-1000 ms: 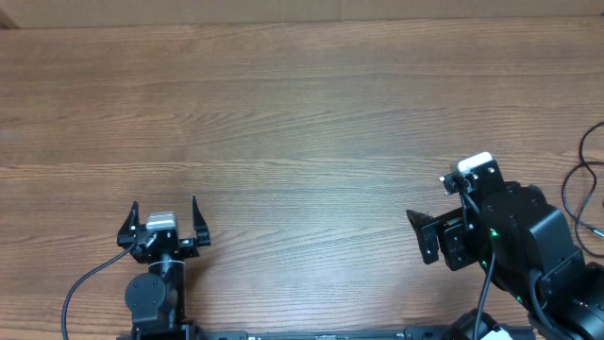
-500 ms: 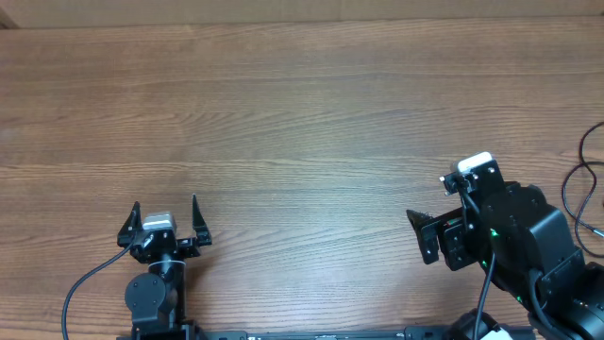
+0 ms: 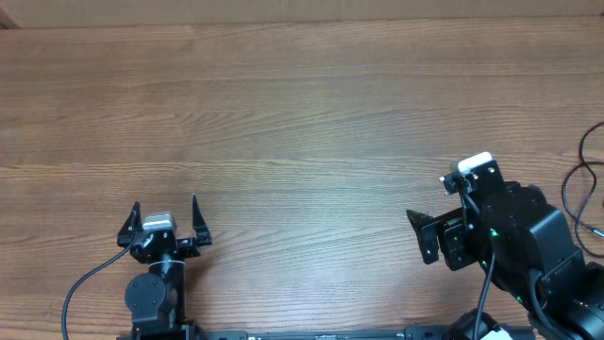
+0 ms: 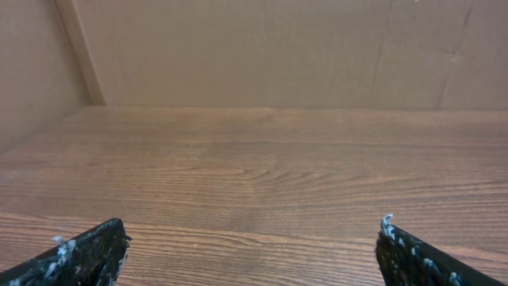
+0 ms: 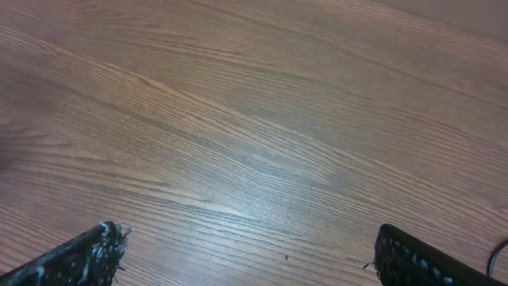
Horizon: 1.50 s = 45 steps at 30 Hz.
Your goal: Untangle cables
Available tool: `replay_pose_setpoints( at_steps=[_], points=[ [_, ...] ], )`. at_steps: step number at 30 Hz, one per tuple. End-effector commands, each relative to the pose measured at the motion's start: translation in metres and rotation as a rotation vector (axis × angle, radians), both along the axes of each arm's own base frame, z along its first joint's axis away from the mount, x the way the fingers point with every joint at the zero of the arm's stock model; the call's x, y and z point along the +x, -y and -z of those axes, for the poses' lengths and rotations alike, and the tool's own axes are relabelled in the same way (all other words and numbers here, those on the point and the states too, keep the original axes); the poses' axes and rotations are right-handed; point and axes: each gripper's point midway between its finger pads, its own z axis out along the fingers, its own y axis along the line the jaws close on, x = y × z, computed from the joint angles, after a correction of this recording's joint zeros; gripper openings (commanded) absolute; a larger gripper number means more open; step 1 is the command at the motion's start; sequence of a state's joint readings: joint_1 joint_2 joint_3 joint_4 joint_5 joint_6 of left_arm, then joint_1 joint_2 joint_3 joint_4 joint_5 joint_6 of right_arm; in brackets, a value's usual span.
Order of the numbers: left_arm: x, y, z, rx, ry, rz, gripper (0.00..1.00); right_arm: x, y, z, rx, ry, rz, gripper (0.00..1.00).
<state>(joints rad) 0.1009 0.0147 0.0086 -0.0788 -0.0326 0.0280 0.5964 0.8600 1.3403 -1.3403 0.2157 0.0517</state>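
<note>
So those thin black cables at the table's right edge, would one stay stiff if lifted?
Probably not: the cables lie in loose curves, so one would likely droop and trail. They look thin, so probably light, and a push would likely slide them across the smooth wooden table.

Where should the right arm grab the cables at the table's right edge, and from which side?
Only thin curved strands of the cables show at the overhead view's right edge; the rest is cut off. I would take the bowed strand nearest the open right tool, coming from above, since it seems to lie flat on the table.
</note>
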Motion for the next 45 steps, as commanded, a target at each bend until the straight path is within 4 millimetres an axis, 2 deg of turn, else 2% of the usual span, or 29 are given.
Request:
replay_pose_setpoints(
  at_steps=[1, 4, 5, 9, 11, 12, 18, 20, 23, 29, 39, 45],
  points=[
    [0.0, 0.0, -0.001, -0.013, 0.011, 0.003, 1.0, -0.001, 0.0, -0.001, 0.003, 0.006, -0.001, 1.0],
    [0.0, 0.0, -0.001, -0.013, 0.011, 0.003, 1.0, 0.009, 0.025, -0.006, -0.092, 0.069, 0.107, 1.0],
    [0.0, 0.0, -0.001, -0.013, 0.011, 0.003, 1.0, 0.01, 0.027, -0.007, -0.1, 0.075, 0.117, 1.0],
    [0.0, 0.0, -0.001, -0.013, 0.011, 0.003, 1.0, 0.002, 0.026, -0.002, -0.086, 0.039, 0.096, 1.0],
    [0.0, 0.0, -0.001, -0.013, 0.011, 0.003, 1.0, -0.004, 0.015, -0.001, -0.012, 0.009, 0.047, 1.0],
    [0.0, 0.0, -0.001, -0.013, 0.011, 0.003, 0.99, -0.003, 0.013, -0.005, 0.021, 0.02, 0.048, 1.0],
    [0.0, 0.0, -0.001, -0.013, 0.011, 0.003, 0.99, 0.024, 0.035, -0.055, 0.211, 0.261, 0.193, 1.0],
    [0.0, 0.0, -0.001, -0.013, 0.011, 0.003, 0.99, 0.028, 0.042, -0.063, 0.262, 0.331, 0.222, 1.0],
    [0.0, 0.0, -0.001, -0.013, 0.011, 0.003, 1.0, 0.033, 0.052, -0.063, 0.306, 0.428, 0.251, 1.0],
    [0.0, 0.0, -0.001, -0.013, 0.011, 0.003, 1.0, 0.038, 0.065, -0.039, 0.332, 0.603, 0.28, 1.0],
    [0.0, 0.0, -0.001, -0.013, 0.011, 0.003, 1.0, 0.046, 0.063, 0.039, 0.366, 0.761, 0.25, 1.0],
    [0.0, 0.0, -0.001, -0.013, 0.011, 0.003, 1.0, 0.049, 0.066, 0.07, 0.368, 0.806, 0.257, 1.0]
  ],
)
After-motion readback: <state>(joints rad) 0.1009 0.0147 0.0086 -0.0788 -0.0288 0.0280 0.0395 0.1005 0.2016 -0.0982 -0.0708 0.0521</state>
